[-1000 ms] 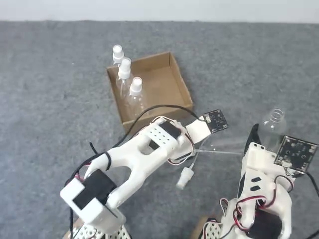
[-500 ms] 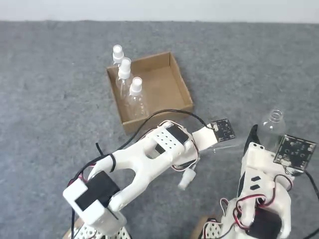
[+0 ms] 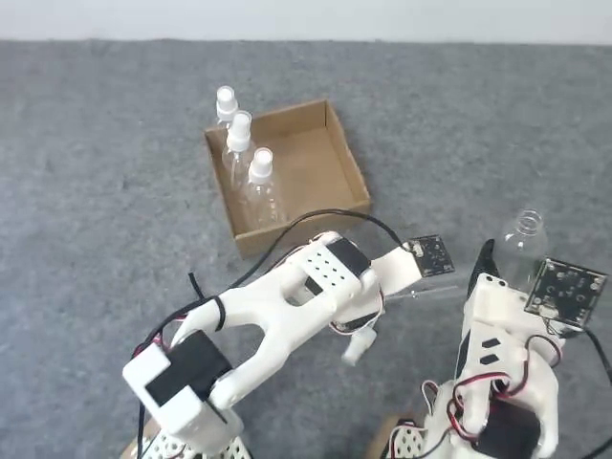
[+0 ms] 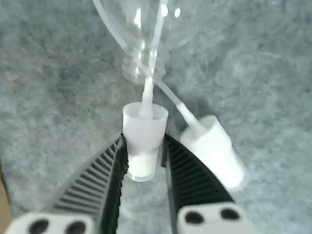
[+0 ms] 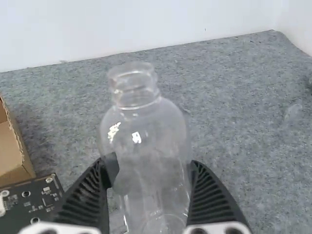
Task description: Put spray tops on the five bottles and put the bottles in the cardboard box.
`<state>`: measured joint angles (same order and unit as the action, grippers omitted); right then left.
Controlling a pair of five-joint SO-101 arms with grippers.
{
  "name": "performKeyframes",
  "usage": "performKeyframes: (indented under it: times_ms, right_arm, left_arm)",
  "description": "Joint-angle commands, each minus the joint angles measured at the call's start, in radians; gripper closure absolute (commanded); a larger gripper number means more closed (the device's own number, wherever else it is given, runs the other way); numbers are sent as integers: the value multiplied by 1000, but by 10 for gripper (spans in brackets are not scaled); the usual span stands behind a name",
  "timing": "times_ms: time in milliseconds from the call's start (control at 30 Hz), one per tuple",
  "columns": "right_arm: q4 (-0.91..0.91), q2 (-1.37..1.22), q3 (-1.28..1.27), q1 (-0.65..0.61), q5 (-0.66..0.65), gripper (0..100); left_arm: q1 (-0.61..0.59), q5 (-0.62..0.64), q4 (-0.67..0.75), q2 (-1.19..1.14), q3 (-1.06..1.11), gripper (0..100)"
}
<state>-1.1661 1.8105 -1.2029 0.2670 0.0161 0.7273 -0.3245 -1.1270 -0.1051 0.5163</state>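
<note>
My left gripper (image 4: 143, 141) is shut on a white spray top (image 4: 144, 127). Its thin tube points at the neck of a clear bottle (image 4: 146, 34) lying on the grey carpet; whether the tube is inside I cannot tell. A second spray top (image 4: 214, 153) lies loose beside it, also seen under the left arm (image 3: 325, 277) as a white cap (image 3: 357, 348). At the right, my right gripper (image 5: 146, 168) is shut on an upright, uncapped clear bottle (image 5: 144, 131) (image 3: 523, 241). The cardboard box (image 3: 337, 143) holds three capped bottles (image 3: 260, 182) along its left side.
Grey carpet covers the table. The left arm's camera board (image 3: 428, 255) hangs close to the held bottle, and the board (image 5: 29, 200) and a box corner (image 5: 9, 151) show in the right wrist view. The box's right half has free room.
The left arm has hardly moved and holds the spray top. The loose spray top now lies partly under it. The right arm has kept still.
</note>
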Motion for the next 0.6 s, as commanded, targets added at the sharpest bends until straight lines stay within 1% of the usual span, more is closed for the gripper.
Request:
performKeyframes:
  times_ms: [0, 167, 300, 433, 567]
  right_arm:
    - [33, -2, 8, 15, 2, 993]
    - [31, -2, 8, 15, 3, 993]
    - [50, -2, -15, 12, 3, 993]
    - [73, -2, -34, 10, 6, 993]
    - [73, -2, -34, 8, 6, 993]
  left_arm:
    - [2, 37, -118, 25, -73, 988]
    - [-38, 32, -215, 25, -77, 988]
    - [-97, 31, -221, 25, -42, 988]
    - [-89, 31, -221, 25, 19, 988]
    - [-94, 40, -227, 25, 18, 987]
